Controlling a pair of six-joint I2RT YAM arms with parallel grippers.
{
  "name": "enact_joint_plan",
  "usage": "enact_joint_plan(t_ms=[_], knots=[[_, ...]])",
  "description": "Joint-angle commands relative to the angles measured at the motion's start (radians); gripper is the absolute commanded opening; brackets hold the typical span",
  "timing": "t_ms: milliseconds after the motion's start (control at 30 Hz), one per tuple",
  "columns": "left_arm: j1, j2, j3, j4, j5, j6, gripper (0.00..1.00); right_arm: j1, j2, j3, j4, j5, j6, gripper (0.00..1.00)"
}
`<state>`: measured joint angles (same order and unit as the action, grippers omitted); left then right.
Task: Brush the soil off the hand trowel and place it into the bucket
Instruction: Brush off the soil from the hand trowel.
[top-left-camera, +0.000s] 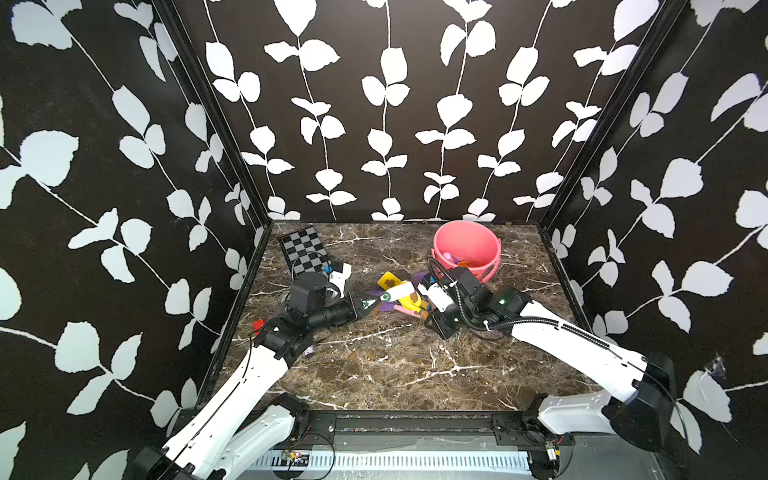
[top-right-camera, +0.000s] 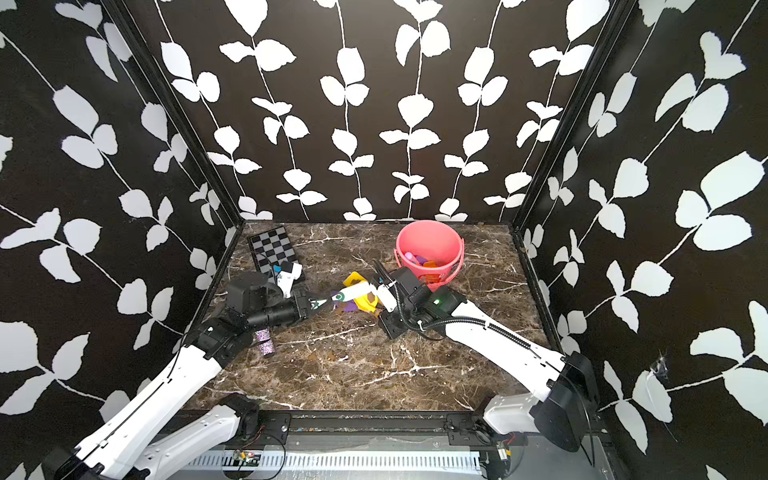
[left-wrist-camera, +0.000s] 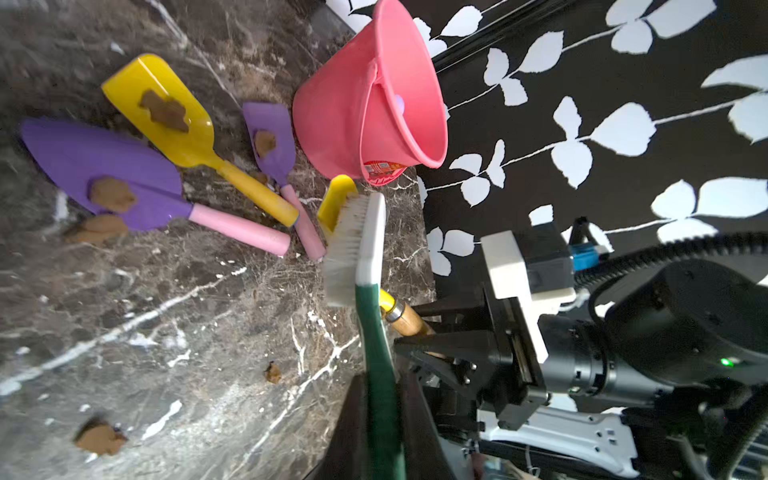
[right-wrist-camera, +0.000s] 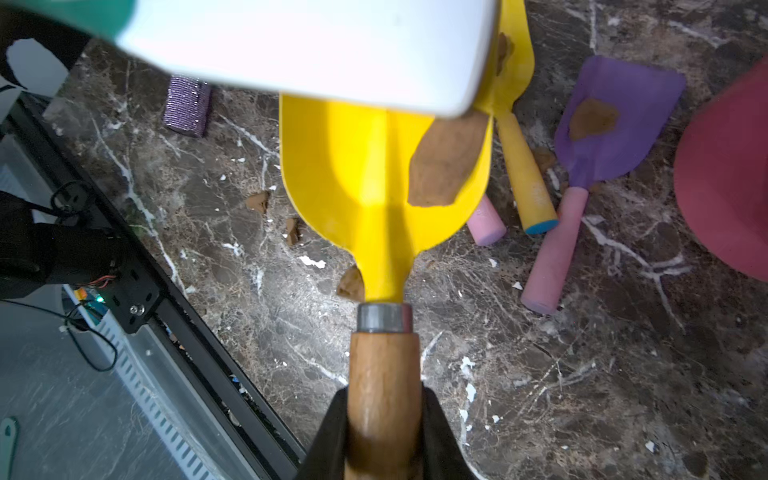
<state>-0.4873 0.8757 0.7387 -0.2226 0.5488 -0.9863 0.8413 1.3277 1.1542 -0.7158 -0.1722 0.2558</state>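
Note:
My right gripper (right-wrist-camera: 384, 399) is shut on the wooden handle of the hand trowel (right-wrist-camera: 365, 174), held well above the table in front of the pink bucket (top-left-camera: 467, 245). A brown clump of soil (right-wrist-camera: 444, 162) sticks to its yellow blade. My left gripper (left-wrist-camera: 382, 386) is shut on the green handle of a white-backed brush (left-wrist-camera: 370, 241). The brush head lies over the far end of the blade, bristles toward it, and hides the tip. In both top views the left gripper (top-left-camera: 368, 305) and right gripper (top-right-camera: 380, 311) meet at mid-table.
A yellow scoop (left-wrist-camera: 166, 112), a purple trowel (left-wrist-camera: 104, 166) and a small purple spade (left-wrist-camera: 272, 137) lie by the bucket (left-wrist-camera: 374, 104), each with soil on it. Loose crumbs (left-wrist-camera: 99, 438) dot the marble. A checkerboard (top-left-camera: 303, 249) sits back left, a glittery block (top-right-camera: 266, 340) near the left arm.

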Motion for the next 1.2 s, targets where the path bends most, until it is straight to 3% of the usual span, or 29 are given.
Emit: enact_joint_plan(t_ms=[0,400,600,700,833,1000,1167], knots=[[-0.001,-0.009,-0.057,0.204,0.042,-0.224,0.00,0.020,0.009,0.002,0.113,-0.002,-0.012,0.00],[-0.001,-0.061,-0.007,0.021,-0.055,-0.119,0.00,0.030,0.055,-0.002,0.136,0.009,-0.023,0.00],[0.000,-0.127,0.042,-0.145,-0.212,-0.016,0.00,0.029,0.048,-0.004,0.103,0.030,-0.034,0.00],[0.000,-0.126,0.024,-0.068,-0.175,-0.055,0.00,0.030,0.042,-0.006,0.093,0.048,-0.039,0.00],[-0.001,-0.084,-0.076,0.207,-0.031,-0.248,0.00,0.030,0.032,-0.008,0.119,0.034,-0.029,0.00],[0.000,-0.087,-0.039,0.155,-0.033,-0.199,0.00,0.030,0.041,-0.007,0.123,0.028,-0.027,0.00],[-0.002,-0.057,-0.099,0.255,0.011,-0.291,0.00,0.030,0.046,0.000,0.136,0.010,-0.023,0.00]])
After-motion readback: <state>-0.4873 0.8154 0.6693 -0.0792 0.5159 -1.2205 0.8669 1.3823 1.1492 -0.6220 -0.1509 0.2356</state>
